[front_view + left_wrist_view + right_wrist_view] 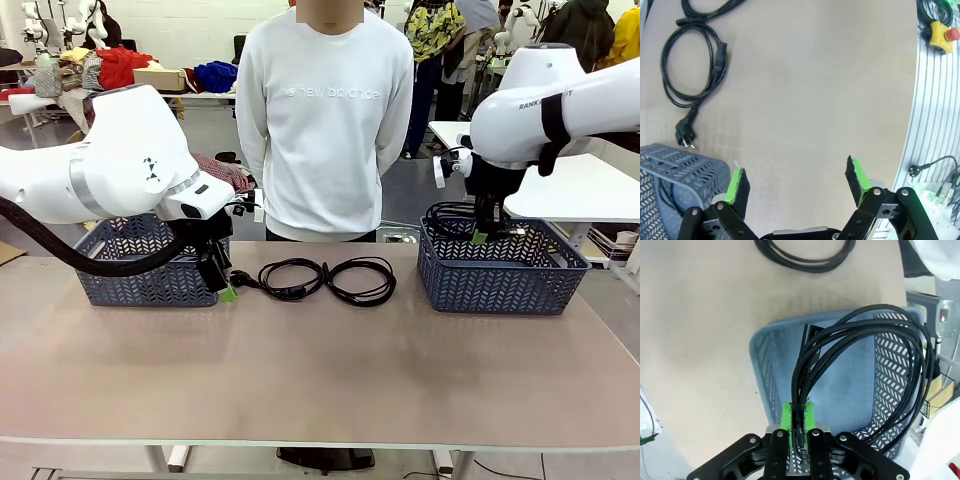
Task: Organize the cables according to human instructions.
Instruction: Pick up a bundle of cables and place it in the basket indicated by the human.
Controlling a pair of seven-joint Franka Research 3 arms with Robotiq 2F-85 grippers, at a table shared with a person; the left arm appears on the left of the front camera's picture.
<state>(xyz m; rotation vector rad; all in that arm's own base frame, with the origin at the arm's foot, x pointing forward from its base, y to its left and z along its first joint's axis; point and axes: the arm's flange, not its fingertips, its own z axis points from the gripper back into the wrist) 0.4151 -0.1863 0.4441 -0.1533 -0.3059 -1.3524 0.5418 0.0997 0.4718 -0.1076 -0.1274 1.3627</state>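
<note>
Over the right basket [765, 375], my right fingers [798, 414] clamp a braided cable [880, 340]. Toward the surface's [320, 380] far edge, a coiled cable [690, 65] lies just beside my left fingers [797, 182] — spread wide, empty — its plug [684, 137] toward them.

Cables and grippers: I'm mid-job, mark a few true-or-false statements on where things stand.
The right gripper is shut on a cable over the right basket. True.
The left gripper holds a cable. False: it is open and empty, beside the left basket.
Two coiled cables lie on the table between the baskets. True.
The person is pointing at a basket. False: both arms are drawn behind the back.
</note>
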